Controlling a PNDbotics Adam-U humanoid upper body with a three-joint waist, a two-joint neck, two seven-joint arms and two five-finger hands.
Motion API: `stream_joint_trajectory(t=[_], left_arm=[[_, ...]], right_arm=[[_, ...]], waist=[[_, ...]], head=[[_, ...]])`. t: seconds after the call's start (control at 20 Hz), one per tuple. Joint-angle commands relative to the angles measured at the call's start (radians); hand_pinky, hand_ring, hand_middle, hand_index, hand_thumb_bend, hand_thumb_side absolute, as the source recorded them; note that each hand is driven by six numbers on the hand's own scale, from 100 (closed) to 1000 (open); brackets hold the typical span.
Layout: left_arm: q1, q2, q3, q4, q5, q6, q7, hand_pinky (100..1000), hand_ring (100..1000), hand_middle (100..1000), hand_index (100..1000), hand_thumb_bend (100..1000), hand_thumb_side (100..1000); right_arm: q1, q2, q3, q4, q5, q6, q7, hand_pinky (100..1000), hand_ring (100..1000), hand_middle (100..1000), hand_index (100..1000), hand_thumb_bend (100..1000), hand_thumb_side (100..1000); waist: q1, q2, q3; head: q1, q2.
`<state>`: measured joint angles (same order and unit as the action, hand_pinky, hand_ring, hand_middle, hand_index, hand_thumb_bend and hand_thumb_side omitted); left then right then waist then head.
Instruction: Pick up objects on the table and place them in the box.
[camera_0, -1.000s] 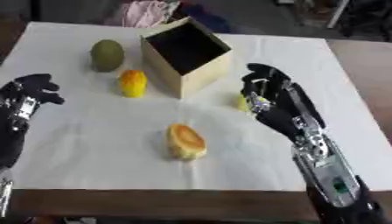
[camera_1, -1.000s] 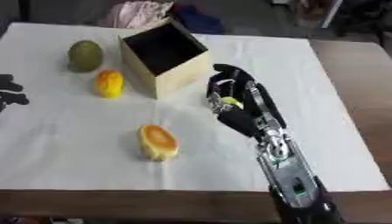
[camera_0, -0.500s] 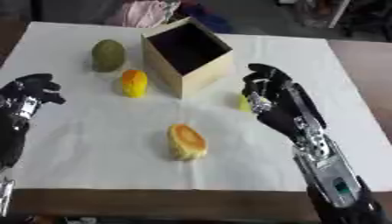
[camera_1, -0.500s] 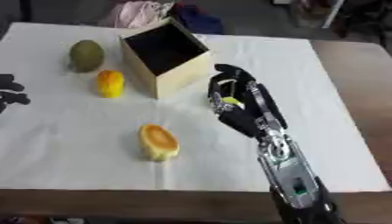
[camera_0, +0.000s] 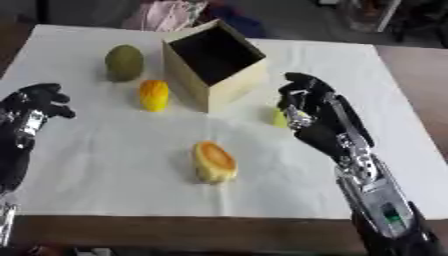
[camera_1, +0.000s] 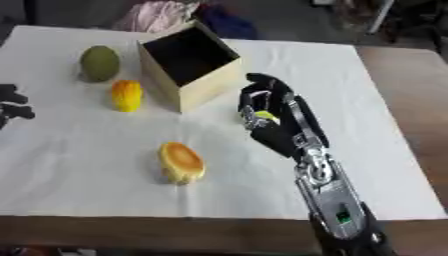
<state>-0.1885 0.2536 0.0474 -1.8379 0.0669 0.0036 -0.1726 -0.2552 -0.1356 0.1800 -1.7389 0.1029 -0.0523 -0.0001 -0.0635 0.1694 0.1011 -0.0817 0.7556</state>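
As we compare with second ago, right robot hand (camera_1: 273, 117) barely shifted, fingers curled in front of small yellow-green object (camera_1: 263, 116); lift toward box (camera_0: 215, 62) pending; left robot hand (camera_0: 37, 102) idle, curled, empty.

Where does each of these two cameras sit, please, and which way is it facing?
Left eye view: in the head, looking down at the table; right hand curled in front of a small yellow-green thing, left hand at the left edge.
Right eye view: beside it, facing the same way; little of the left hand shows.
Both share the open box, green fruit, yellow fruit and orange fruit.
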Motion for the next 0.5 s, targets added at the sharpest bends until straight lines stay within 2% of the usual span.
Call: stream_joint_trajectory(t=[0.05, 0.5], left_arm=[[-0.026, 0.064, 0.002, -0.020, -0.007, -0.010, -0.013, 821, 584, 618, 771, 201, 603], [-0.129, 0.291, -0.048, 0.027, -0.082, -0.075, -0.121, 821, 606, 658, 798, 223, 529]], right_arm=[[-0.008, -0.011, -0.003, -0.013, -0.007, 0.000, 0.001, 646, 613, 651, 825, 100, 341], [-0.008, -0.014, 0.002, -0.012, -0.007, 0.001, 0.006, 647, 612, 651, 825, 100, 341]], waist=[[0.019, -0.025, -0.002], [0.023, -0.028, -0.018]], head=[[0.002, -0.003], [0.009, -0.003]])
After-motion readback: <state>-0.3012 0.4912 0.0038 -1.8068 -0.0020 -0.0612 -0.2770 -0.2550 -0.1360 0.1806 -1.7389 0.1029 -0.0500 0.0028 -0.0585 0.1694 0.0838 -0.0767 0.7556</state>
